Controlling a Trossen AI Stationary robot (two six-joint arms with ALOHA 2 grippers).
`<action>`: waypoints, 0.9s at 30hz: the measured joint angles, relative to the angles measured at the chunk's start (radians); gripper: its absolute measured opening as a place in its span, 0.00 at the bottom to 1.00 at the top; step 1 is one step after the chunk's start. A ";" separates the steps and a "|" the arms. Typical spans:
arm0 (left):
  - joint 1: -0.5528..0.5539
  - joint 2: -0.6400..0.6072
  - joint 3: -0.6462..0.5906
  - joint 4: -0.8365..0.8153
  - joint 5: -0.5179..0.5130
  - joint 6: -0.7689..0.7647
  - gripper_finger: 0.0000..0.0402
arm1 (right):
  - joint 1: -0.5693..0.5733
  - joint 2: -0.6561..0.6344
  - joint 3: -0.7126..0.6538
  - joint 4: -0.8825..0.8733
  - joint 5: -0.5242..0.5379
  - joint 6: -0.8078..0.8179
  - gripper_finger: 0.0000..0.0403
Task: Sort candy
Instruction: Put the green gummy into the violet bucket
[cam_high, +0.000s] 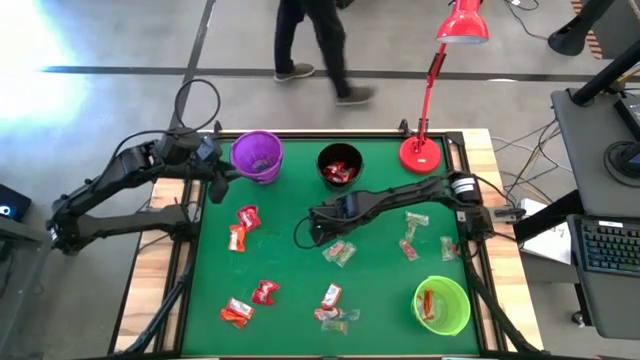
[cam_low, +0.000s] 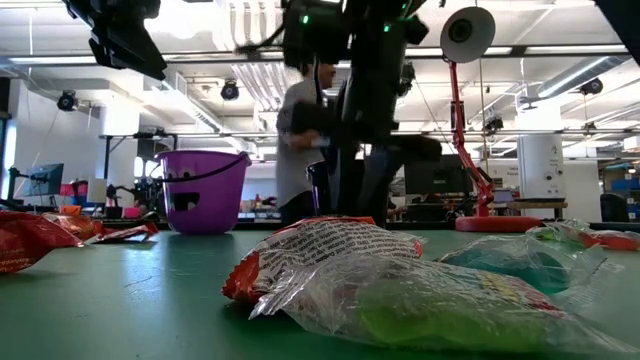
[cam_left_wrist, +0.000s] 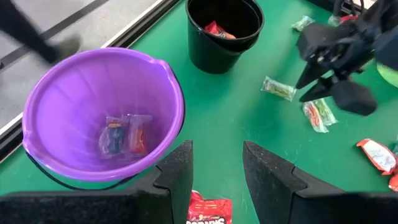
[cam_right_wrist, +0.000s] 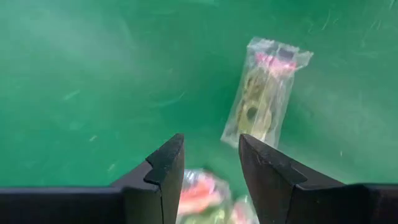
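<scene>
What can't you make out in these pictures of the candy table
- Black cup, low view: mostly hidden behind the dark arm.
- Green cup, high view: contents too small to identify.
- Candy under the right hand, right wrist view: blurred, cut off by its fingers.
- Person, high view: cut off at top edge.

The surface (cam_high: 290, 270) wears a matt green mat, faintly scuffed, with pale wood (cam_high: 152, 270) showing along its edges. The candy (cam_right_wrist: 264, 90) sits in clear, crinkled, shiny plastic wrappers; other pieces (cam_high: 247, 218) have glossy red foil-like ones. The purple cup (cam_left_wrist: 93, 93) is smooth plastic with a soft sheen, the black cup (cam_left_wrist: 224, 37) smooth and darker, the green cup (cam_high: 442, 305) smooth plastic too. The fingers (cam_right_wrist: 165, 171) look matt black. The lamp (cam_high: 463, 22) is glossy red.
</scene>
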 joint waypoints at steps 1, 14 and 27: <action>0.000 -0.003 0.000 -0.004 0.000 -0.003 0.30 | -0.003 0.013 0.003 -0.001 0.012 0.003 0.36; 0.000 -0.027 0.000 -0.021 0.001 -0.024 0.30 | -0.014 0.040 0.008 -0.082 0.062 0.013 0.36; 0.000 -0.025 0.000 -0.020 0.001 -0.024 0.30 | -0.040 0.103 0.011 -0.073 0.025 -0.020 0.34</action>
